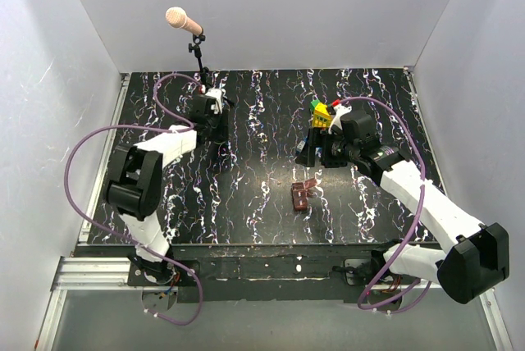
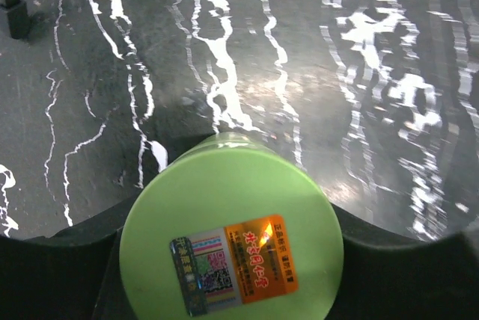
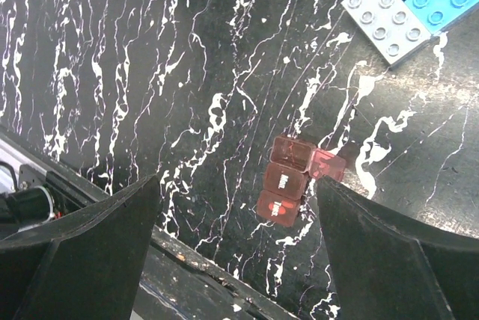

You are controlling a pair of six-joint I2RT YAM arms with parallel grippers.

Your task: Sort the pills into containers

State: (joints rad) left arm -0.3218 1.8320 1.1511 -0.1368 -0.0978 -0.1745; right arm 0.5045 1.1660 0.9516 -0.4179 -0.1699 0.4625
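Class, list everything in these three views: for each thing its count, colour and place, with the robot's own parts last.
table: one, black with white veins, under everything
green bottle: one, light green, stickered, in the left end effector
pill box: one, dark red, mid-table, flap out sideways
toy bricks: one stack, yellow, green, blue, grey, far side right of centre
microphone: one, pinkish head, black stand, far left
left arm, right arm: two, white and black
left end effector: closed on the green bottle
right end effector: open, clear of the pill box

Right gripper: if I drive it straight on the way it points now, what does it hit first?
Probably the small dark red-brown rectangular box, lying ahead of the open right gripper on the black marbled table; depth is unclear.
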